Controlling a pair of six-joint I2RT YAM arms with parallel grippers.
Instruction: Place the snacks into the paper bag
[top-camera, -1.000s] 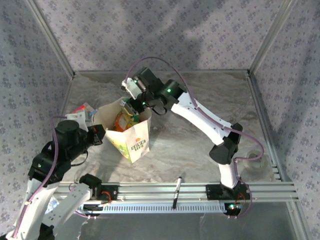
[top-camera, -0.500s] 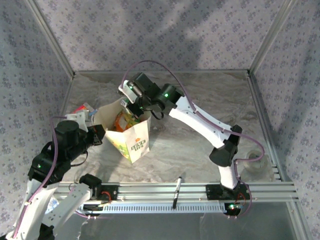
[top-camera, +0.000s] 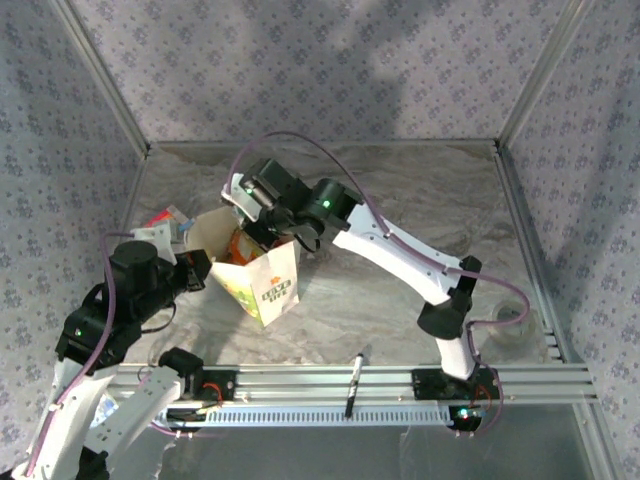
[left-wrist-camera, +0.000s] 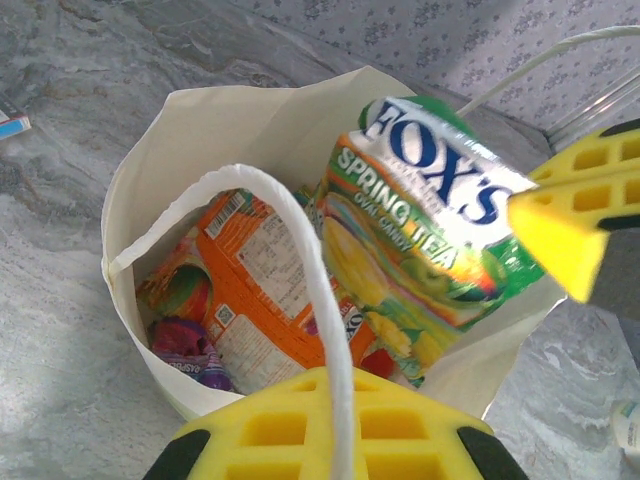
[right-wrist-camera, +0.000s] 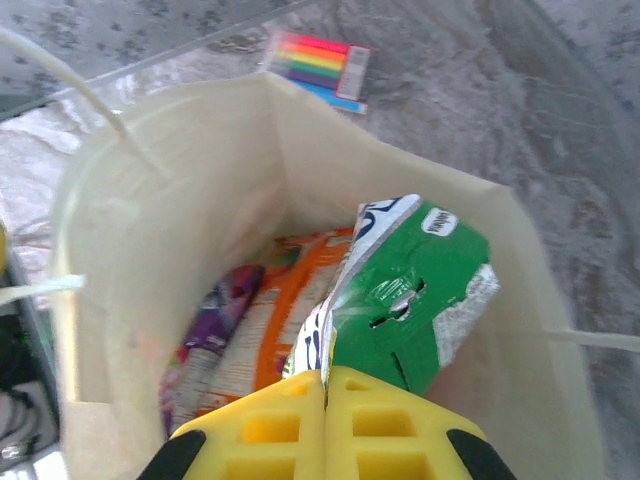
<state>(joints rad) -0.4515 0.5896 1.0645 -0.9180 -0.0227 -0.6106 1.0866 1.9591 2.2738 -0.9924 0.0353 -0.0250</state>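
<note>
The paper bag (top-camera: 268, 285) stands open left of centre. My left gripper (left-wrist-camera: 335, 400) is shut on its white loop handle (left-wrist-camera: 300, 250). Inside lie an orange packet (left-wrist-camera: 250, 290) and a purple packet (left-wrist-camera: 185, 345). A yellow-green "FOX'S" packet (left-wrist-camera: 420, 250) leans tilted in the bag's mouth, its top sticking out. My right gripper (right-wrist-camera: 326, 385) hangs over the bag's far rim, shut on that packet's edge (right-wrist-camera: 410, 300). The orange (right-wrist-camera: 285, 290) and purple (right-wrist-camera: 215, 310) packets lie below it. One right fingertip (left-wrist-camera: 565, 225) overlaps the packet's upper corner.
A rainbow-striped item (right-wrist-camera: 315, 62) lies on the table just beyond the bag, by the left wall (top-camera: 168, 222). A black pen (top-camera: 354, 383) rests on the front rail. Marbled table stretches to the right of the bag (top-camera: 420, 200).
My right gripper has moved left and down over the bag's mouth, and its jaws have closed. The left arm and the bag have stayed still.
</note>
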